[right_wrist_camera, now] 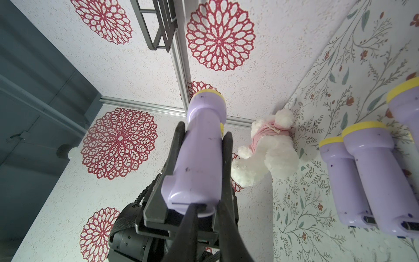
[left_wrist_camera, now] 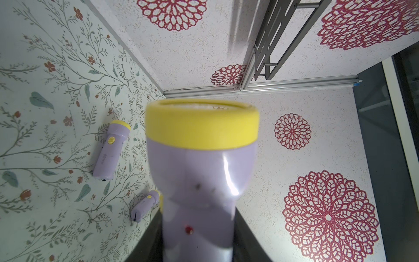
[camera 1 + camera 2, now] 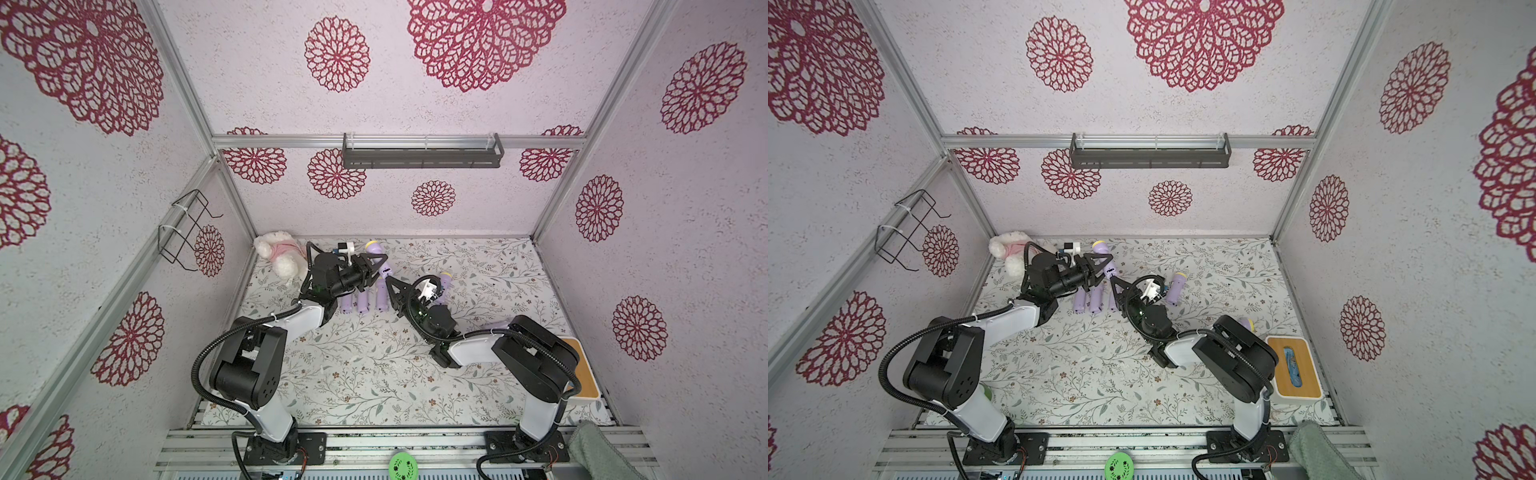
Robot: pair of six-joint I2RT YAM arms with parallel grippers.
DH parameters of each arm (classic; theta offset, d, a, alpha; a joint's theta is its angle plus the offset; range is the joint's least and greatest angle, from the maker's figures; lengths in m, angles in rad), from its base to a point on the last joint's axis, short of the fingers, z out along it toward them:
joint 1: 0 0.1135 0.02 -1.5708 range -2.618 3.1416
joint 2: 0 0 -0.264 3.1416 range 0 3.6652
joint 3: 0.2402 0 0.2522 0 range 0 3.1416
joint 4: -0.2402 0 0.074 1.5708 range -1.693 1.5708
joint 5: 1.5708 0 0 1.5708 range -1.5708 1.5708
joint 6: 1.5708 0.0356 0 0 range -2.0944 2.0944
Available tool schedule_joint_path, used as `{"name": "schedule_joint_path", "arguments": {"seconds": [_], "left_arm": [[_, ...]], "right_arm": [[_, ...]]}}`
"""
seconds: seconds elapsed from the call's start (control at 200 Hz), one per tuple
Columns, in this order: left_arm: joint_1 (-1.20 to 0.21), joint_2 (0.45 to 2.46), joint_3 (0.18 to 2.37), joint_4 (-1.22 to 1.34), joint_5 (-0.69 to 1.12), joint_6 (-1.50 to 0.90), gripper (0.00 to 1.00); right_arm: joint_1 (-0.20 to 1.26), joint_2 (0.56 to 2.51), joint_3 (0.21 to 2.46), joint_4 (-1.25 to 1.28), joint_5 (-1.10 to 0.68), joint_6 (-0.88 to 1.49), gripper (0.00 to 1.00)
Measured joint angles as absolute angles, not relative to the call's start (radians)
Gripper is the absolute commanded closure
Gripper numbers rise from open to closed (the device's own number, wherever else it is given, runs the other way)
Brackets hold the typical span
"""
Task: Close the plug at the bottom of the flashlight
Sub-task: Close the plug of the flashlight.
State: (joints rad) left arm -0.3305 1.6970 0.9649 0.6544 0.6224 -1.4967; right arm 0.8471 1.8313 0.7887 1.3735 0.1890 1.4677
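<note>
A lilac flashlight with a yellow head is held off the table, and my left gripper is shut on its body. Its dark fingers run along both sides of the body. In the left wrist view my left gripper shows only as dark edges beside the flashlight. My right gripper is slightly open, its tip pressed against the flashlight's bottom end, where the plug sits. The fingertip hides the plug, so I cannot tell how it stands.
Several more lilac flashlights lie on the floral table below the grippers, one right of my right wrist. A white plush toy lies at the back left. A wood-lidded box stands at the right edge, a green towel at the front right.
</note>
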Motion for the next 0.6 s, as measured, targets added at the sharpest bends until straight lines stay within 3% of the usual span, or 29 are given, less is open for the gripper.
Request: {"name": "schedule_joint_path", "arguments": {"seconds": [0.6], "left_arm": [[-0.331, 1.697, 0.96, 0.654, 0.607, -1.494, 1.0]], "right_arm": [[0.848, 1.831, 0.787, 1.364, 0.206, 1.471, 0.86]]}}
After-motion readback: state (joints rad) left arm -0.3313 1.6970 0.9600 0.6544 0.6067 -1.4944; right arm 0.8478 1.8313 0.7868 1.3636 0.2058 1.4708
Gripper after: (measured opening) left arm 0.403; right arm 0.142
